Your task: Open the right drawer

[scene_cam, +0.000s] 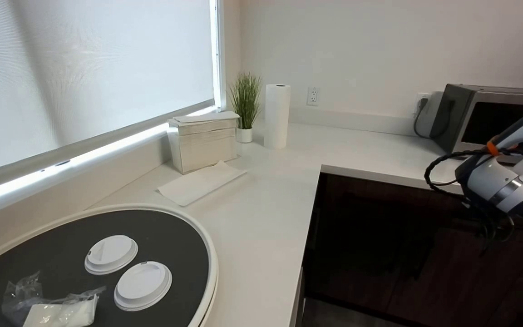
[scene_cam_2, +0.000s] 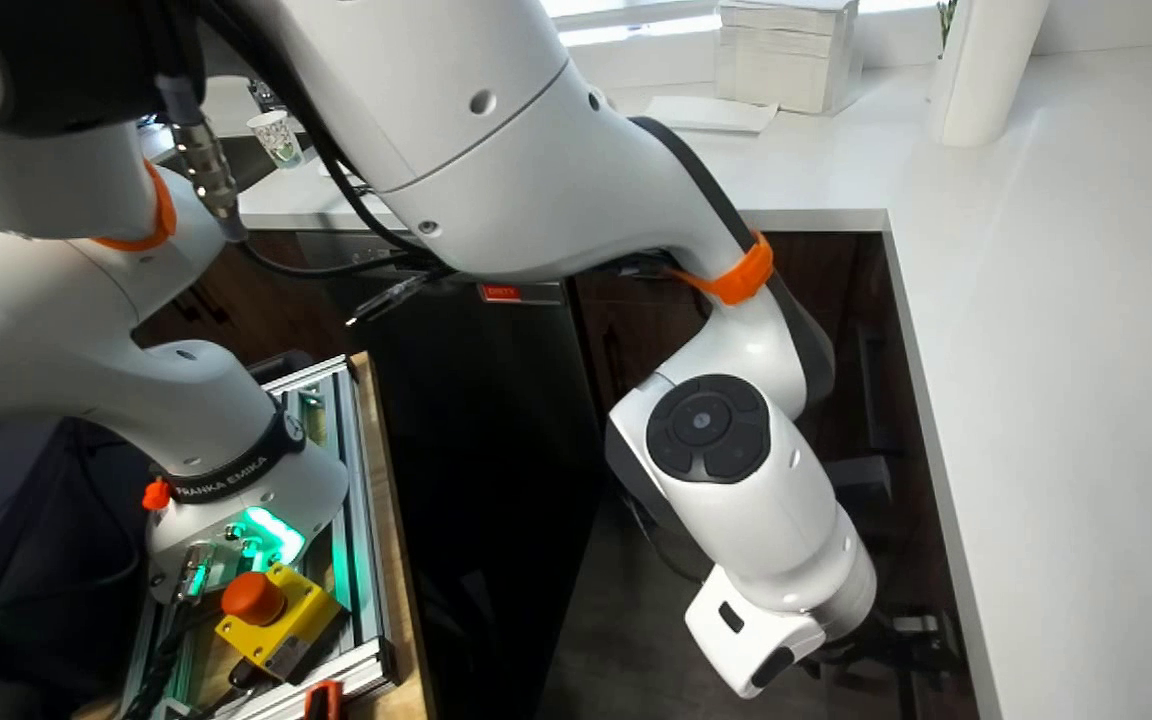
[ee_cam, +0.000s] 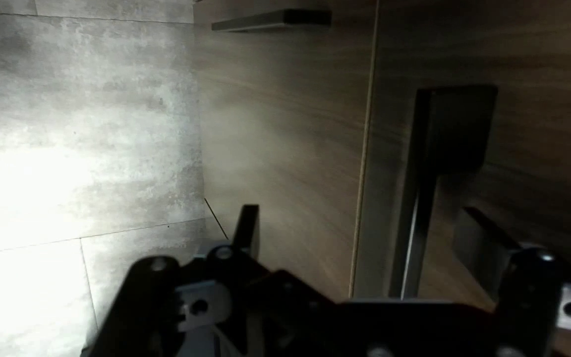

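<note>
As the fingers stand wide apart and empty, centre them around the drawer handle, grip, pull straight.

Drawer front wood-grained, matt; handle probably metal, glossy-edged; countertop smooth.

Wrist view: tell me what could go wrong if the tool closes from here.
The tool is open, but the handle on the drawer front appears nearer one finger than the other, so closing might push the arm sideways. The far finger shows against the neighbouring door panel and might scrape it; how close it is, I cannot tell. In an exterior view, a black cable loops out from the arm and could snag during a pull.
</note>
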